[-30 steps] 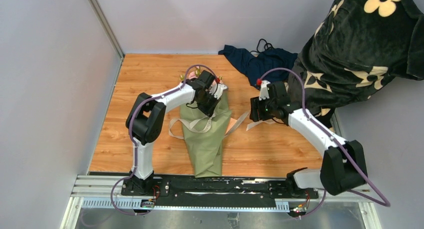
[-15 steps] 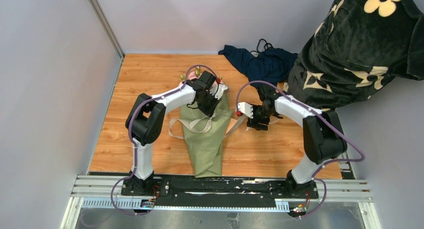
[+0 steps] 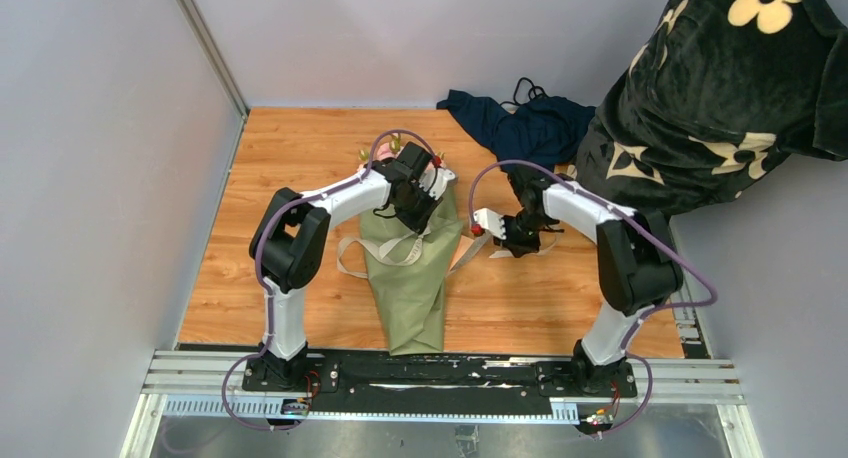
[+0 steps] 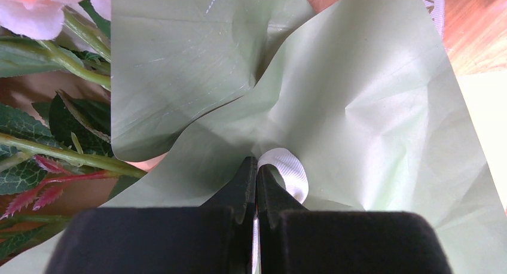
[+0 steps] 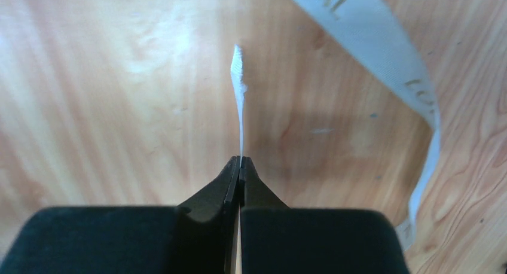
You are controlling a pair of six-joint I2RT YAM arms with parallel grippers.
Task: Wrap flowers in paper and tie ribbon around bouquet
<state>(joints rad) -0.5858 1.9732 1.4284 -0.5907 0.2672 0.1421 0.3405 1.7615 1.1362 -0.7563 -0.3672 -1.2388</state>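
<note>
1. The left gripper (image 4: 256, 165) has its two black fingers pressed together. They pinch a small loop of the cream ribbon (image 4: 290, 172) just above the green wrapping.
2. The right gripper (image 5: 240, 161) also has its fingers pressed together, clamped on a thin stretch of ribbon. Seen edge-on from the right wrist camera, that stretch rises from the tips as a narrow white line. Further out, the ribbon turns flat and curves away to the right as a wide band with printed letters, over bare wood.
3. Around the left gripper's tips lies the paper (image 4: 359, 106), sage green and creased. Its folds gather towards the pinched spot.
4. To the left of those folds, the left wrist camera shows the flowers (image 4: 36, 11). There is one pale pink bloom in the top corner, and below it green stems, dark leaves and a few reddish leaf tips. The tan face of the paper shows behind them.
5. From above, the bouquet (image 3: 412, 278) lies near the middle of the wooden table (image 3: 300, 148). The narrow end of its cone points towards the arm bases and the wide end points away. The left gripper sits over the wide end and hides most of the blooms.
6. The ribbon crosses the cone about midway. A loop of it rests on the wood to the cone's left. The other side runs to the right gripper, which sits near the cone's right edge.
7. At the far edge lies a crumpled navy cloth (image 3: 520, 123). To the right of it is black fabric (image 3: 720, 88) printed with cream flowers.
</note>
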